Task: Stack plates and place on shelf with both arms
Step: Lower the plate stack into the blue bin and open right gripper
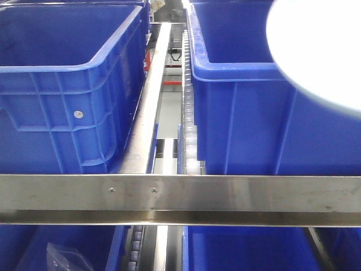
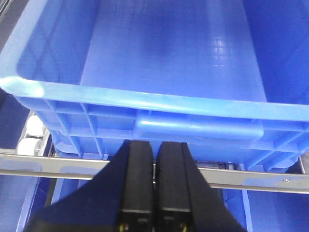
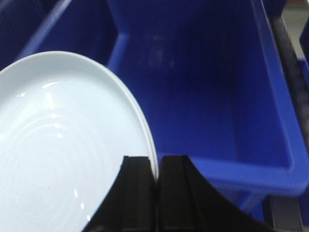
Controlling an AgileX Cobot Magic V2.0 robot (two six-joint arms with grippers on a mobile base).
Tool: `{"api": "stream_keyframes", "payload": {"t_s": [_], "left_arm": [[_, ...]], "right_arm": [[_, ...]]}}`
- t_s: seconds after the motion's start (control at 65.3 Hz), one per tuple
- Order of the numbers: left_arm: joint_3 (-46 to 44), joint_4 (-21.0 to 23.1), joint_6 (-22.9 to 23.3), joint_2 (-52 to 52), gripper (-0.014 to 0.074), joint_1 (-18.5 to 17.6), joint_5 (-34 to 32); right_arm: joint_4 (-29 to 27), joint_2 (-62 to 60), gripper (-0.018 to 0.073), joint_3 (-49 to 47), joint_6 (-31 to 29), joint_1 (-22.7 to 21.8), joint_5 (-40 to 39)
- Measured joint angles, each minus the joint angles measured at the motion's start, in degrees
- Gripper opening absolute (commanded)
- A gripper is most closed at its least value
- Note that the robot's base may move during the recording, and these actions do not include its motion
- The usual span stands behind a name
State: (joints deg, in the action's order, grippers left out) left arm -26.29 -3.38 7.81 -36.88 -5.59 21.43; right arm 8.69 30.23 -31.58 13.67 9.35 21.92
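- The right gripper is clenched on the rim of the plates, which fill the lower left of the right wrist view, above a blue crate.
- In the front view the plates blur white at the upper right, above the shelf.
- The left gripper is pressed closed with nothing between its prongs, at the bottom centre before another crate.
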Motion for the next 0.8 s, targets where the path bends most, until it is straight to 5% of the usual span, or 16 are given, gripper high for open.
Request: {"api": "stream_keyframes", "payload": {"t_s": [0.521, 0.582, 0.72, 0.796], "left_arm": [[0.00, 0.00, 0.00, 0.00, 0.0085, 0.00, 0.00], [0.00, 0.00, 0.00, 0.00, 0.0085, 0.00, 0.00], [0.00, 0.00, 0.00, 0.00, 0.0085, 0.00, 0.00], [0.00, 0.00, 0.00, 0.00, 0.0085, 0.00, 0.00]], "right_arm": [[-0.14, 31.93, 0.0067, -24.03, 0.00, -5.08, -7.24], [-0.14, 34.71, 0.0133, -26.03, 0.00, -5.33, -7.76], [-0.23, 40.03, 0.0473, -28.56, 0.00, -5.46, -9.27], [-0.23, 41.11, 0.0554, -28.97, 0.15, -5.46, -10.51]]}}
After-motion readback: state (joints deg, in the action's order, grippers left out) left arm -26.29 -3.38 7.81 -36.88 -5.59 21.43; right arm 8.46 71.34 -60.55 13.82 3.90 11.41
